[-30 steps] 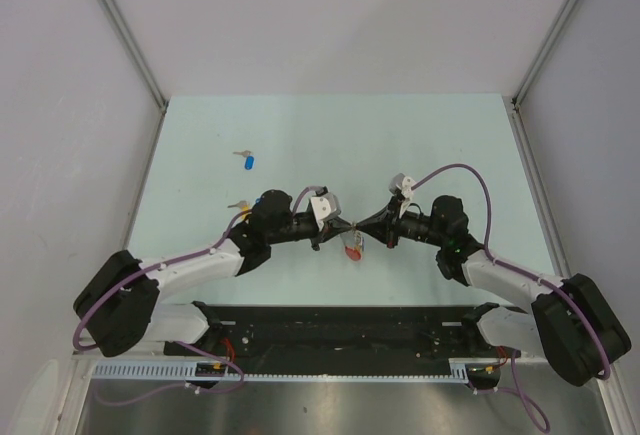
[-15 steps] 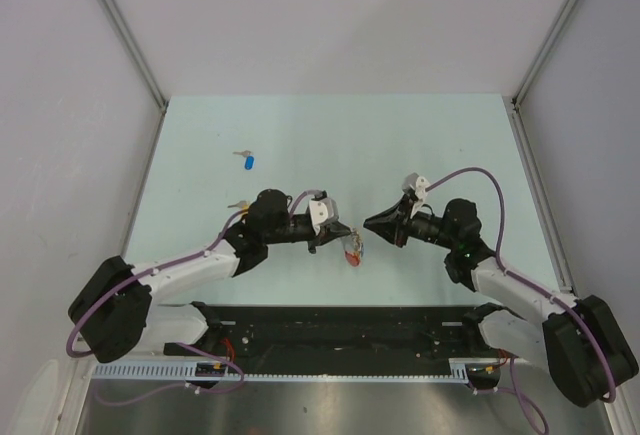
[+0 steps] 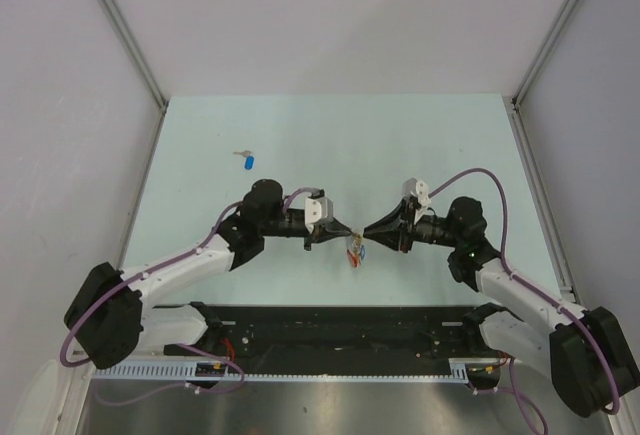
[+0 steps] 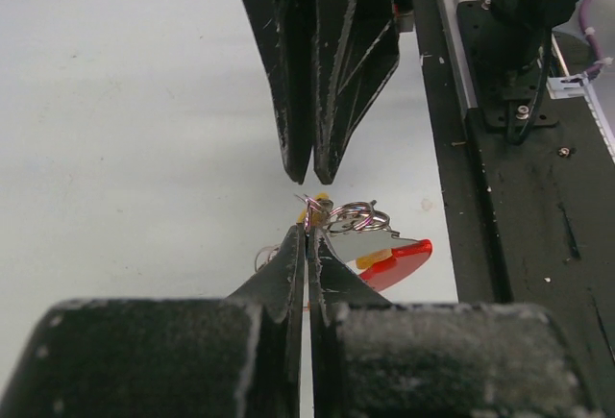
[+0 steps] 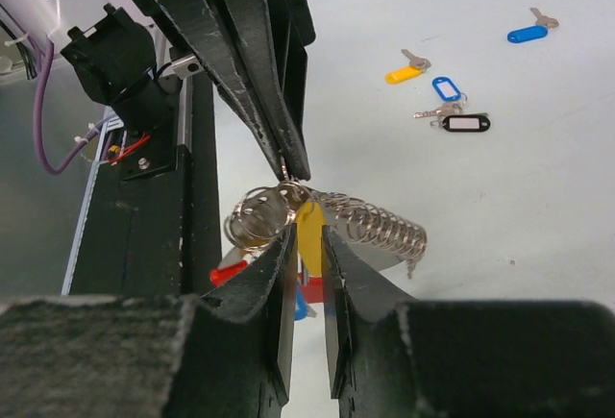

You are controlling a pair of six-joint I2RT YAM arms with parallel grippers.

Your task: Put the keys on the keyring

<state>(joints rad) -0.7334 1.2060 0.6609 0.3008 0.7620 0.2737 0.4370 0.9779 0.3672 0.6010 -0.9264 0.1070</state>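
l hand (image 4: 307,237): closed tight, tips pinching a small ring of the keyring (image 5: 380,226)
r hand (image 4: 312,176): tip-to-tip w/ l hand, only a slit open; yellow tag (image 5: 309,235) shows in the slit, can't tell if gripped
keyring: held off the tabletop (image 3: 420,145), by mid near edge; red arc (image 4: 402,255) hangs low, metal links trail sideways
blue key (image 3: 247,161): flat on tabletop, twd far-left corner
other keys: yellow key (image 5: 404,72), black tag (image 5: 465,123) loose on tabletop, well apart from keyring

A pale green tabletop (image 3: 400,145) sits between plain white walls (image 3: 330,25), with metal struts (image 3: 120,30) at the back corners. Along its near edge lie a black plate (image 3: 340,327) and a white slotted duct (image 3: 330,372).
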